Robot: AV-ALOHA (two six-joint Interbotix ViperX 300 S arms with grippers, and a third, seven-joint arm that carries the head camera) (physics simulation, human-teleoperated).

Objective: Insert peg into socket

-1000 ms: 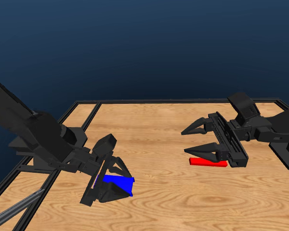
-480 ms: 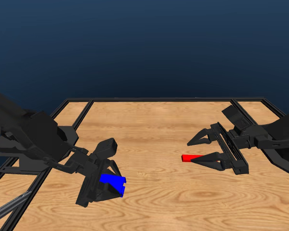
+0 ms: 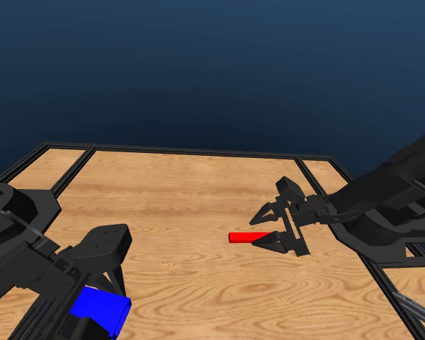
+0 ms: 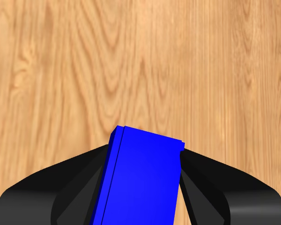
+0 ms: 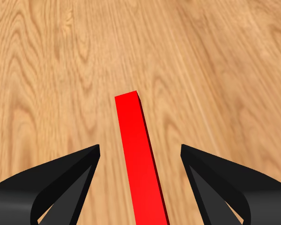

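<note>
From my remote station: slim red rectangular peg (image 3: 249, 237) points toward 9 o'clock between the right gripper's (image 3: 263, 225) spread, unclosed jaws; left gripper (image 4: 143, 187) clenches the chunky blue socket block (image 3: 99, 309).

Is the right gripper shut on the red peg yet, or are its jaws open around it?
Open: in the right wrist view the peg lies between the jaws with clear gaps on both sides.

Bright even rendered light, sharp focus, no blur or glare
</note>
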